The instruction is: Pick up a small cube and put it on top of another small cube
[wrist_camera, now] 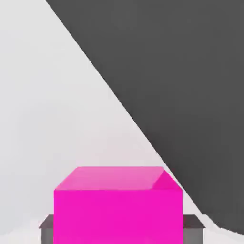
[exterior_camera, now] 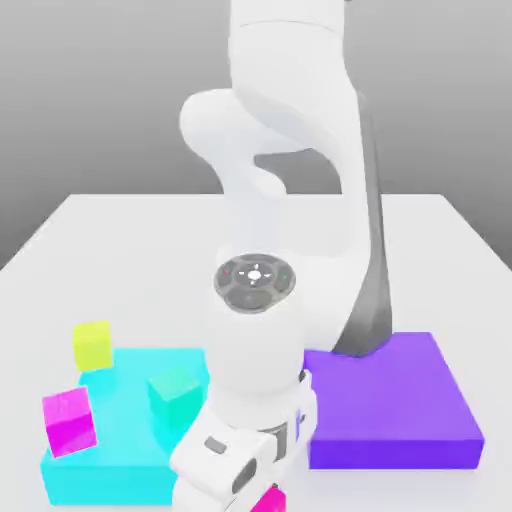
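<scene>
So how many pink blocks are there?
2. One pink block sits on the light blue slab, at the exterior view's left. The other pink block is at the gripper, mostly hidden under the arm. More might hide behind the arm.

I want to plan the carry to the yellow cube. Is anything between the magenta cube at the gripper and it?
Probably yes: the cyan slab lies between, bearing a teal cube and another magenta cube. The yellow cube sits beyond.

white table [exterior_camera: 120, 235]: cyan slab [exterior_camera: 120, 470], purple slab [exterior_camera: 400, 400], yellow-green cube [exterior_camera: 92, 344] on it.
</scene>
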